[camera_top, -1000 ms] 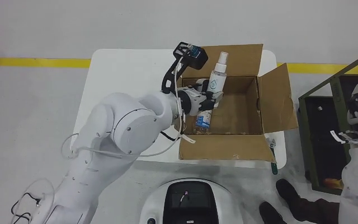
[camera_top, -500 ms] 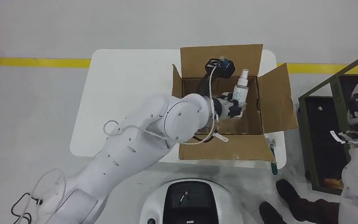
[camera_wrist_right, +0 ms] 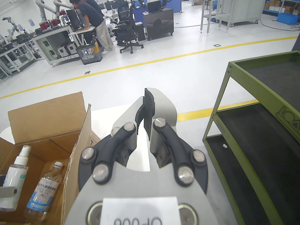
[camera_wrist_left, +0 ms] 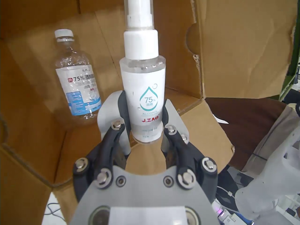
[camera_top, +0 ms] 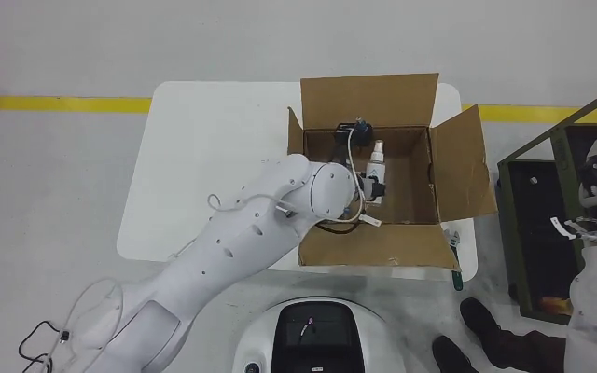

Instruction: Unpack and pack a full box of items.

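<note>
An open cardboard box [camera_top: 368, 98] stands on the white table [camera_top: 215, 158]. My left gripper [camera_wrist_left: 143, 108] is inside the box, shut on the lower body of a clear spray bottle [camera_wrist_left: 142, 71] with a white pump and transparent cap, held upright. From above, the spray bottle [camera_top: 376, 164] sits in the box's middle under the left arm. A clear bottle with a white cap [camera_wrist_left: 76, 80] rests against the box's inner wall beside it. My right gripper [camera_wrist_right: 146, 110] hovers off the table's side, shut on nothing. From there I see the box [camera_wrist_right: 46, 118], spray bottle [camera_wrist_right: 14, 174] and capped bottle [camera_wrist_right: 44, 193].
A green shelf cart [camera_wrist_right: 257, 122] stands close to the right of the table, also seen from above as the cart [camera_top: 541, 224]. The box's four flaps are folded outward. The left half of the table is bare.
The left arm has carried the spray bottle from above the box's far flap, across to the right, then down into the box's middle. The right gripper shows no change.
</note>
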Robot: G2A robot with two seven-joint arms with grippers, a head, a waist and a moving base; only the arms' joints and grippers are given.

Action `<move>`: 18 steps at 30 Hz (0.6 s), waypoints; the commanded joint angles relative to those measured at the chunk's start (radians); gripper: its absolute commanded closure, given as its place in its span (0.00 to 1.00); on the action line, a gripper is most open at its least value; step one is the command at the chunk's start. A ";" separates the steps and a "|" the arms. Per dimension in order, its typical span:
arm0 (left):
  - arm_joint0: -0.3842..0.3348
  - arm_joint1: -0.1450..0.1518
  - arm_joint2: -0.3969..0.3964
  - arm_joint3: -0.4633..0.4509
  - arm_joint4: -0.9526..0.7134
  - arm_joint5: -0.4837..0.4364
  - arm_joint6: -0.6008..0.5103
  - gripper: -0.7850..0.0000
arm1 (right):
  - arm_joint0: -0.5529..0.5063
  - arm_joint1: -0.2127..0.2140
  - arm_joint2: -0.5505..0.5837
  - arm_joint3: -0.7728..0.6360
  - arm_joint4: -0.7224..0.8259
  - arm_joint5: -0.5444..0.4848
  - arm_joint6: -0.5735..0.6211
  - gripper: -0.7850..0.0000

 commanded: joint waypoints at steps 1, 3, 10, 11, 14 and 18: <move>0.000 -0.006 0.011 0.027 0.005 0.008 -0.002 1.00 | 0.000 0.000 0.000 0.000 0.000 0.000 0.000 1.00; -0.003 -0.011 0.017 0.046 0.009 0.009 -0.003 1.00 | 0.000 0.000 0.000 0.000 0.000 0.000 0.000 1.00; -0.013 -0.026 0.037 0.105 0.031 0.000 -0.012 1.00 | 0.000 0.000 0.000 0.000 0.000 0.000 0.000 1.00; -0.015 -0.027 0.038 0.108 0.039 0.004 -0.010 1.00 | 0.000 0.000 0.000 0.000 0.000 0.000 0.000 1.00; -0.034 -0.027 0.044 0.112 0.097 0.000 -0.020 1.00 | 0.000 0.000 0.000 0.000 0.000 0.000 0.000 1.00; -0.058 -0.015 0.041 0.119 0.184 -0.011 -0.090 1.00 | 0.000 0.000 0.000 0.000 0.000 0.000 0.000 1.00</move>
